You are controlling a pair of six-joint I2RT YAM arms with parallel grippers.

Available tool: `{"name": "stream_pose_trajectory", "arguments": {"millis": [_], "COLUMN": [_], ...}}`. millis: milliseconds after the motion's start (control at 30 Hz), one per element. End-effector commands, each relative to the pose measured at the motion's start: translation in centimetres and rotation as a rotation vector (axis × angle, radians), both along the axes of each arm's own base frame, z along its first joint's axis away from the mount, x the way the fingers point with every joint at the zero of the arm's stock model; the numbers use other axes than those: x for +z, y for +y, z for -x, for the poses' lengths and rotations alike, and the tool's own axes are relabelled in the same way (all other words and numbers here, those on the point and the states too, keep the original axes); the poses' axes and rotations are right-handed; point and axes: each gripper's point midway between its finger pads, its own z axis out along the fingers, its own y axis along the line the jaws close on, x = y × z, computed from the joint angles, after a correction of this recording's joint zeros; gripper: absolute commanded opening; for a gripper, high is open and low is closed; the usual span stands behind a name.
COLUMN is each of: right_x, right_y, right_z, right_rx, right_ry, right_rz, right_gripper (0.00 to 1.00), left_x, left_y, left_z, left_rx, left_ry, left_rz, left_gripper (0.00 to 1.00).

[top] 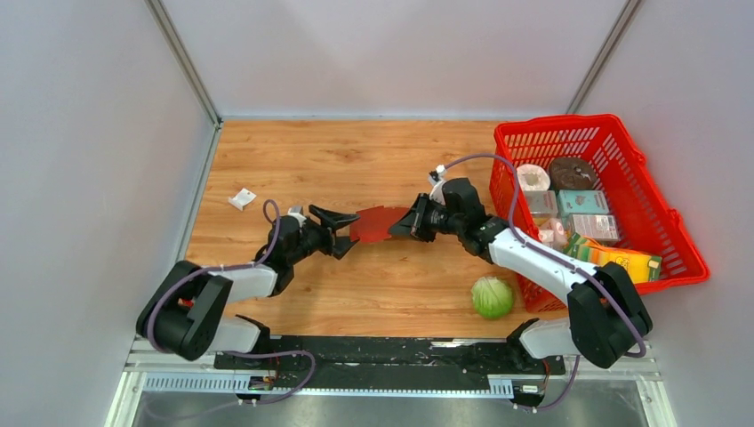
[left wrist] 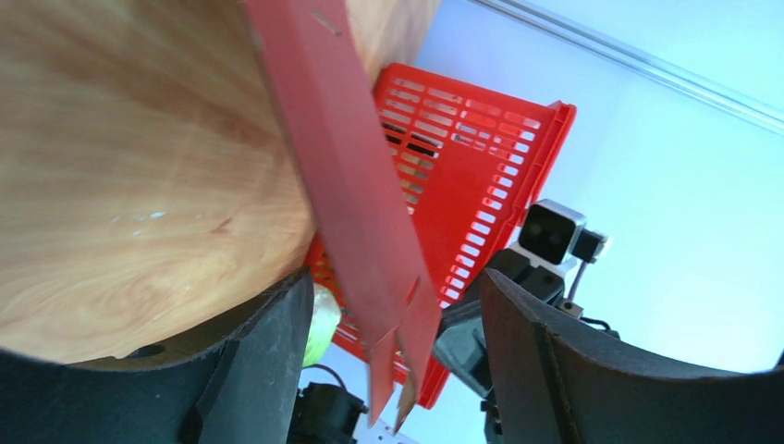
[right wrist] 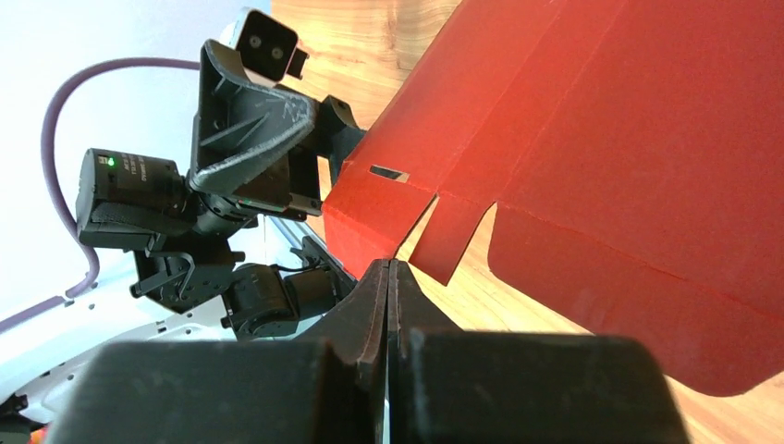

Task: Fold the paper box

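Observation:
The paper box (top: 378, 222), a dark red flat cardboard blank with creased flaps, hangs tilted above the wooden table between my two grippers. My right gripper (top: 402, 224) is shut on its right edge. In the right wrist view the shut jaws (right wrist: 388, 270) pinch a corner flap of the box (right wrist: 601, 139). My left gripper (top: 342, 233) is open at the box's left end. In the left wrist view the box (left wrist: 351, 185) shows edge-on, its notched flaps hanging between the spread fingers (left wrist: 398, 370) without touching them.
A bright red mesh basket (top: 556, 122) full of groceries stands at the right, and its wall shows in the left wrist view (left wrist: 481, 148). A green cabbage (top: 492, 297) lies in front of it. A small white scrap (top: 242, 198) lies at the left.

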Motion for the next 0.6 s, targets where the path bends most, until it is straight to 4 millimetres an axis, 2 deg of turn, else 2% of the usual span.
{"name": "stream_pose_trajectory", "arguments": {"millis": [0, 67, 100, 133, 167, 200, 267, 300, 333, 367, 433, 500, 533, 567], "right_x": [1.5, 1.4, 1.3, 0.7, 0.4, 0.5, -0.5, -0.6, -1.1, -0.6, -0.1, 0.6, 0.9, 1.8], "right_y": [0.2, 0.2, 0.2, -0.1, -0.4, -0.5, -1.3, -1.6, -2.1, -2.0, -2.5, -2.9, -3.2, -3.5], "right_z": [0.4, 0.7, 0.8, 1.1, 1.1, 1.1, 1.9, 2.3, 2.9, 3.8, 5.6, 6.6, 6.7, 6.1], "right_rx": [0.026, 0.041, 0.056, 0.064, 0.068, 0.077, 0.113, 0.125, 0.156, 0.188, 0.253, 0.273, 0.259, 0.213], "right_ry": [-0.064, -0.064, -0.083, -0.064, -0.065, -0.076, -0.095, -0.106, -0.116, -0.138, -0.163, -0.361, -0.436, -0.606], "right_rz": [-0.038, -0.033, -0.022, 0.010, 0.039, 0.059, 0.149, 0.173, 0.222, 0.231, 0.302, 0.486, 0.565, 0.712], "right_gripper": [0.00, 0.00, 0.00, 0.00, 0.02, 0.04, 0.21, 0.35, 0.55, 0.61, 0.71, 0.78, 0.82, 0.83], "left_x": [5.2, 4.9, 4.6, 4.3, 3.7, 3.4, 2.4, 2.2, 1.9, 1.9, 2.0, 2.2, 2.2, 2.2], "left_y": [-1.5, -1.8, -1.7, -1.6, -1.4, -1.2, -0.9, -0.9, -0.9, -1.0, -1.2, -1.5, -1.5, -1.5], "left_z": [-2.5, -2.5, -2.6, -2.5, -2.2, -2.1, -1.7, -1.6, -1.4, -1.3, -1.2, -1.1, -0.9, -0.7], "left_rx": [0.037, 0.036, 0.046, 0.049, 0.051, 0.062, 0.065, 0.060, 0.052, 0.041, 0.028, 0.009, 0.005, -0.001], "left_ry": [-0.152, -0.155, -0.155, -0.158, -0.150, -0.149, -0.136, -0.132, -0.132, -0.134, -0.138, -0.137, -0.133, -0.129], "left_rz": [0.157, 0.161, 0.155, 0.148, 0.136, 0.126, 0.092, 0.081, 0.066, 0.063, 0.064, 0.073, 0.074, 0.079], "left_gripper": [0.67, 0.58, 0.46, 0.41, 0.27, 0.22, 0.12, 0.09, 0.04, 0.00, 0.00, 0.00, 0.00, 0.00]}}
